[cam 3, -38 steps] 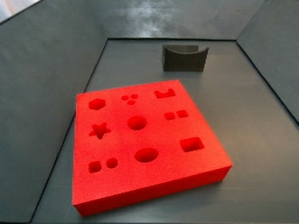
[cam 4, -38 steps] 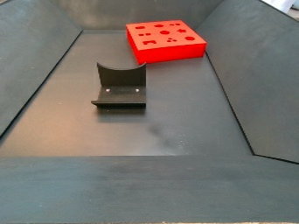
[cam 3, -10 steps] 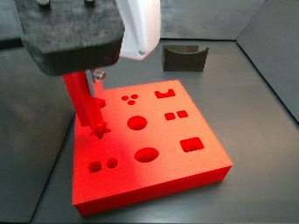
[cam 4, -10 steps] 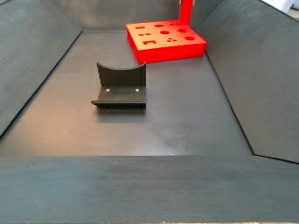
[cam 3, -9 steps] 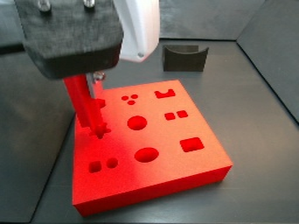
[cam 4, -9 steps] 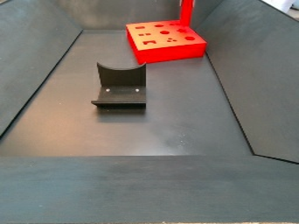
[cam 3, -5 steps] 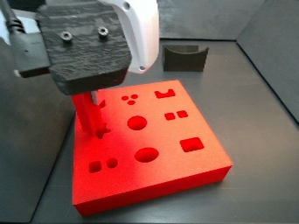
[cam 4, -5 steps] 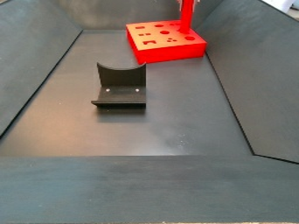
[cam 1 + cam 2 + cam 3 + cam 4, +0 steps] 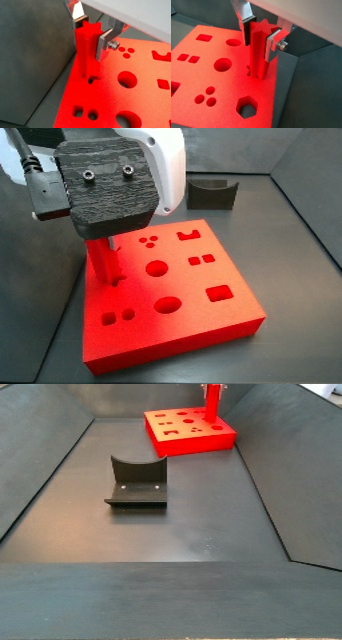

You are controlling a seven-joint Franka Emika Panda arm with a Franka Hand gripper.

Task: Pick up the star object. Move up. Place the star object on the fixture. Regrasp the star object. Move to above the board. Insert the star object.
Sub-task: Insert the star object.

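Fixture [image 9: 135, 482] mid-surface, empty. Tool [image 9: 92, 31] over board [image 9: 211, 85] near its edge, pinching star object [image 9: 260, 47] upright, lower tip at star cutout. Risk: points misaligned with cutout, peg jams or tilts on release.

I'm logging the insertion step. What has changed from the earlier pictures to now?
The gripper, absent at first, came in over the board holding the star object upright. Over the last second it shifted slightly, the peg's lower end at the star cutout. It remains gripped. The board and fixture stayed put.
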